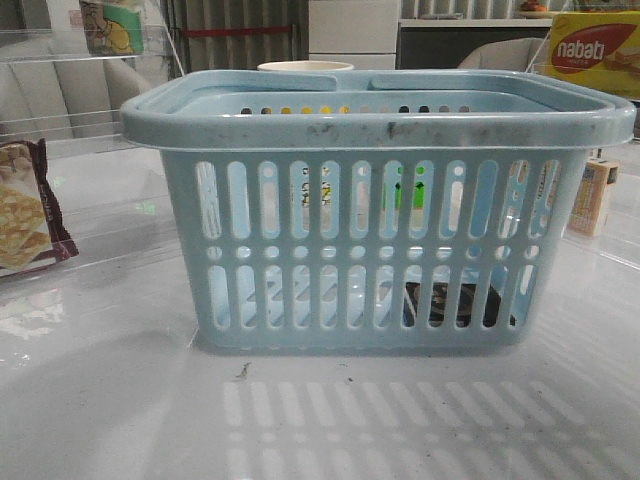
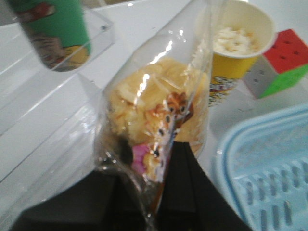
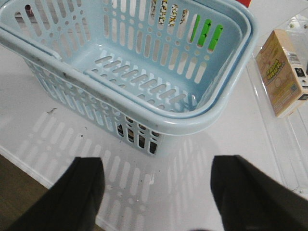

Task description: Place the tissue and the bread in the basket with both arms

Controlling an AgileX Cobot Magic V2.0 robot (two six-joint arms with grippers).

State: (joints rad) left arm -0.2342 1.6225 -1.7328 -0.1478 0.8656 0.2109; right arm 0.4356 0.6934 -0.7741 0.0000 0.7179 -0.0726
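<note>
The light-blue basket (image 1: 370, 210) stands mid-table; it also shows in the right wrist view (image 3: 144, 62) and at the edge of the left wrist view (image 2: 260, 168). The tissue (image 1: 450, 305), a dark flat pack, lies on the basket floor at the front right and shows through the slots, as it does in the right wrist view (image 3: 139, 137). My left gripper (image 2: 151, 151) is shut on the clear bag of golden bread (image 2: 154, 106), beside the basket's rim. My right gripper (image 3: 156, 168) is open and empty over the table by a basket corner. Neither arm shows in the front view.
A maroon-edged cracker packet (image 1: 25, 210) lies at the left. A small beige carton (image 1: 592, 197) stands right of the basket, also in the right wrist view (image 3: 281, 72). Near the bread are a yellow popcorn cup (image 2: 236, 43), a colour cube (image 2: 281, 65) and a green can (image 2: 53, 29).
</note>
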